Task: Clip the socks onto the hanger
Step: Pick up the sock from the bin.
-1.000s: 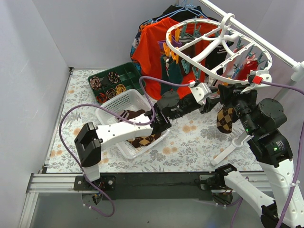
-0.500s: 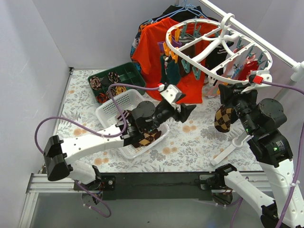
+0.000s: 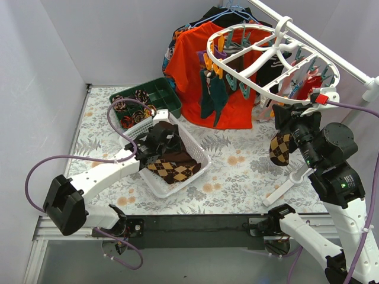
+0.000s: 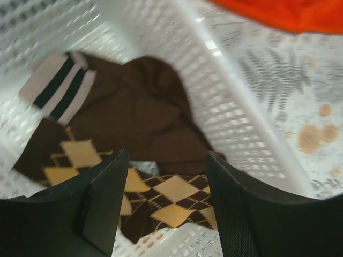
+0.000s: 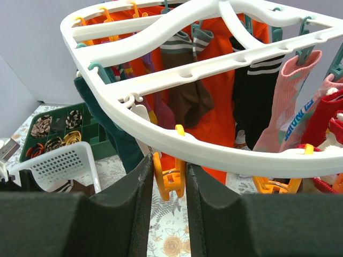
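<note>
The white oval hanger (image 3: pixel 258 90) hangs at the back right, with several socks clipped to it. My right gripper (image 3: pixel 284 121) is under its near rim (image 5: pixel 214 147), shut on an orange clip (image 5: pixel 170 174). An argyle sock (image 3: pixel 279 148) dangles just below that spot; the right wrist view does not show it. My left gripper (image 3: pixel 169 139) is above the white basket (image 3: pixel 198 157), open and holding nothing. Its fingers (image 4: pixel 107 193) are above an argyle sock (image 4: pixel 171 198), with a plain brown sock (image 4: pixel 144 112) behind.
A green tray (image 3: pixel 160 94) of rolled sock bundles stands behind the basket. An orange T-shirt (image 3: pixel 189 65) hangs at the back. A white plastic piece (image 3: pixel 290 180) lies on the floral table near the right arm. The white rail (image 3: pixel 320 47) carries the hanger.
My left arm has swung away from the hanger, leftward and down to over the basket, and its jaws have opened. The argyle sock stays hanging by the right gripper, which has barely moved.
</note>
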### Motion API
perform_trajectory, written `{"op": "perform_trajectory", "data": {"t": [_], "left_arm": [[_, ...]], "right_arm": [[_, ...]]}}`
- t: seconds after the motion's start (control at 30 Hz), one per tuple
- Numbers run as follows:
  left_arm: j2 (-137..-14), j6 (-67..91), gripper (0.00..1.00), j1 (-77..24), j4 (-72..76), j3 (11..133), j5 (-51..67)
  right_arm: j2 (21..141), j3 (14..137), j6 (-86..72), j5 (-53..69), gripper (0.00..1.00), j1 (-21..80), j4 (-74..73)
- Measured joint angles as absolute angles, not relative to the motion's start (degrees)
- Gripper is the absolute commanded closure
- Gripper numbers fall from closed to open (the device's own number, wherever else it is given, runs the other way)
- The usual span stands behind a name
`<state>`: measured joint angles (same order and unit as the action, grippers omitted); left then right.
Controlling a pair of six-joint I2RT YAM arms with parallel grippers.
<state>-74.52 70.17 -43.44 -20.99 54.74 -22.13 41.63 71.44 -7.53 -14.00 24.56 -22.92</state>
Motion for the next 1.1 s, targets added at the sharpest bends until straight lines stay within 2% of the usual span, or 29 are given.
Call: {"op": "perform_trajectory", "data": {"t": [0.23,0.4,0.83,0.97,1.0,1.1], "left_arm": [[-79.7,84.0,0.41,-37.9,-35.9,55.6,-23.7],[-82.8,89.6,0.4,-34.0,-40.3,54.8,-23.3],[-88.7,97.9,0.56,-30.2,-36.7,50.3,-23.3],[-89.3,99.4,0.74,-30.2,-36.3,50.1,-24.2],[-89.5,99.6,0.83,-30.2,-36.3,50.1,-24.7],[-89.6,100.2,1.0,-30.2,-36.4,50.0,-25.5]], "right_arm": [[41.6,71.3,-7.5,-14.0,0.99,24.6,-22.9],[41.2,70.6,-7.5,-14.0,0.99,24.6,-22.4],[40.1,69.4,-7.3,-14.0,0.99,24.6,-22.1],[40.1,68.8,-7.3,-14.0,0.99,24.6,-22.0],[40.1,68.7,-7.3,-14.0,0.99,24.6,-22.0],[40.1,68.7,-7.3,-14.1,0.99,24.6,-22.0]]}}
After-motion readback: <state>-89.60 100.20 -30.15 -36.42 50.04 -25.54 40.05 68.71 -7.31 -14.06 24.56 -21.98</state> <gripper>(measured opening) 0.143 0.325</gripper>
